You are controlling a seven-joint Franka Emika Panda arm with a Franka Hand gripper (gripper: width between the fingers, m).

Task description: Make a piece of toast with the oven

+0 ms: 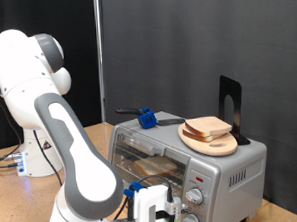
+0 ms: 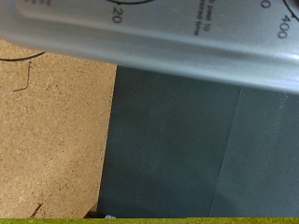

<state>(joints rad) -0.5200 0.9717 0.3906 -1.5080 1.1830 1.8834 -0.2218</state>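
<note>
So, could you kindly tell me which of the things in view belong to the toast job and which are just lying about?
Part of the job:
- silver-metal toaster oven, a bread slice seen behind its glass door
- gripper, low by the oven's front knobs

Just lying about:
- round wooden board on the oven top, carrying pale spare slices
- black-handled tool
- black stand

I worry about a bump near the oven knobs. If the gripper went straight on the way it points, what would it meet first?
Probably the dark backdrop, past the oven's side: the gripper sits low by the knobs, but the wrist view shows dial numbers only along its top edge. Depth is unclear.
</note>
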